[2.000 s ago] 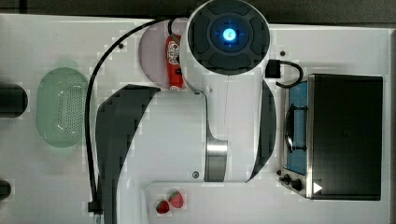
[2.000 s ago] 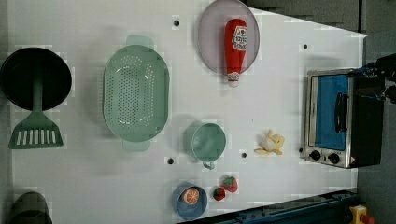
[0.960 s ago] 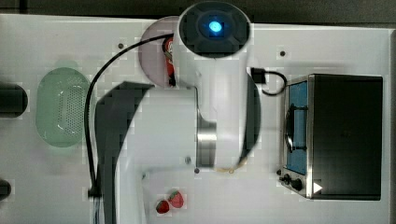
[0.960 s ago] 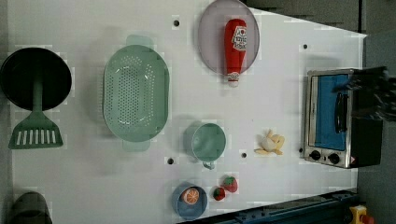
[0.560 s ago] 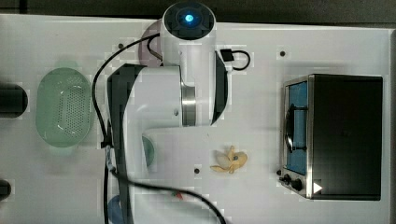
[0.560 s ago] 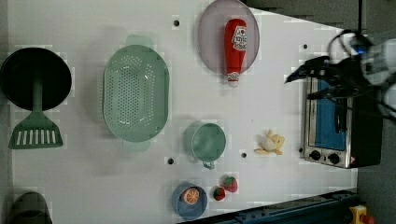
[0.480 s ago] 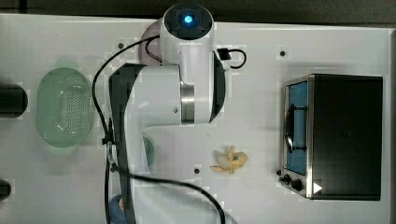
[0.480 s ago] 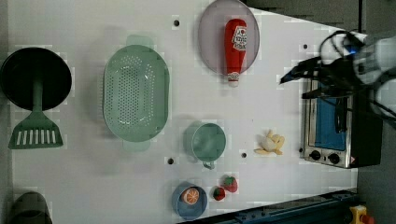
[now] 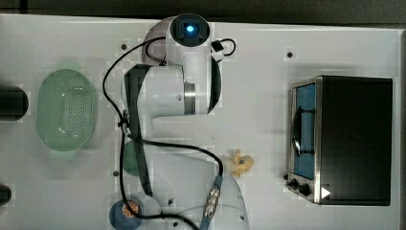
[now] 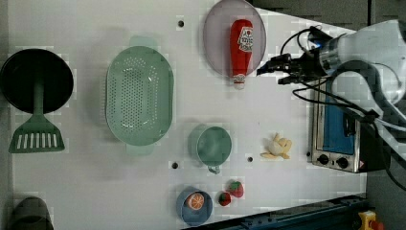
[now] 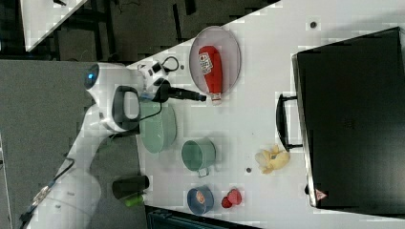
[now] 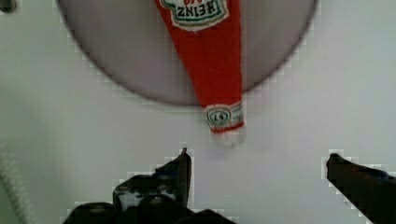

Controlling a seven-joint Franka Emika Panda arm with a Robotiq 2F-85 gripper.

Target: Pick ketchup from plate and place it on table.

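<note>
White table [image 10: 119, 191] under everything, cluttered — green colander [image 10: 139, 96], teal cup [image 10: 213, 143], toaster oven [image 10: 337, 134] at the left view's right. Ketchup [image 10: 241, 45] lies flat on the mauve plate [image 10: 215, 38], cap end poking over the rim onto the tabletop. Gripper [image 10: 274, 71] spread to full width, empty, touching nothing. In the left view it sits just beside the plate edge, near the bottle's cap. Wrist view — both fingers [image 12: 173, 175] wide apart with the cap [image 12: 226, 135] between and beyond the tips, clear gap to each, bare table below.
</note>
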